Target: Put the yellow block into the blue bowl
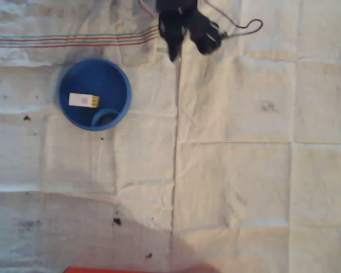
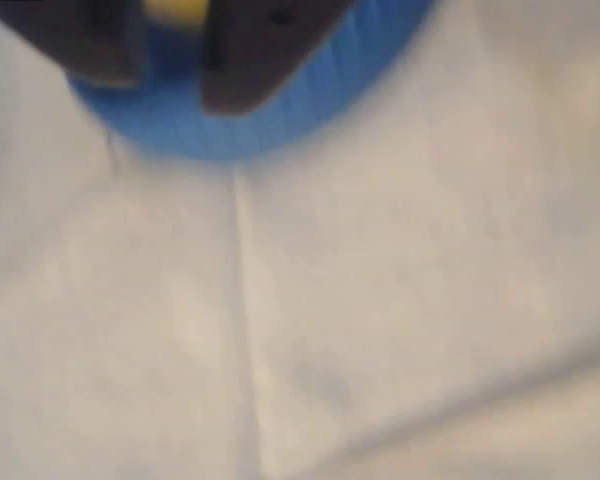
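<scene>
The blue bowl (image 1: 94,94) sits at the left on the white cloth. Inside it lies the yellow block (image 1: 83,100), flat on the bowl's floor, whitish on top with a pale yellow end. My black gripper (image 1: 188,44) is at the top centre, well to the right of the bowl and apart from it. In the blurred wrist view its two dark fingers (image 2: 250,50) stand apart with nothing between them; past them I see the bowl's blue wall (image 2: 280,115) and a bit of the yellow block (image 2: 176,8).
A creased white cloth (image 1: 238,170) with red and green stripes at the top left covers the table. A black cable (image 1: 247,25) loops beside the arm. A red edge (image 1: 119,269) runs along the bottom. Small dark specks dot the cloth.
</scene>
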Motion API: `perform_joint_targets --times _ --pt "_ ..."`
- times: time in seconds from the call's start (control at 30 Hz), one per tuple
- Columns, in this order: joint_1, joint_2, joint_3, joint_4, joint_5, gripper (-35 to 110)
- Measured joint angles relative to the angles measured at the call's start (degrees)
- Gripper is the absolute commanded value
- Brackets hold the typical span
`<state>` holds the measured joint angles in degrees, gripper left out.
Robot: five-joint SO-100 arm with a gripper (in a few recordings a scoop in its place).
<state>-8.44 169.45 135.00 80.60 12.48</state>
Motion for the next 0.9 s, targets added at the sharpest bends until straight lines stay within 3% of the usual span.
perform_joint_targets --times 0.17,0.33,0.9 --pt "-0.8 14.2 15.4 -9.1 0.0 0" --pt "-0.8 16.0 27.7 -14.9 0.0 0" --pt "-0.8 16.0 36.7 -19.0 0.0 0"
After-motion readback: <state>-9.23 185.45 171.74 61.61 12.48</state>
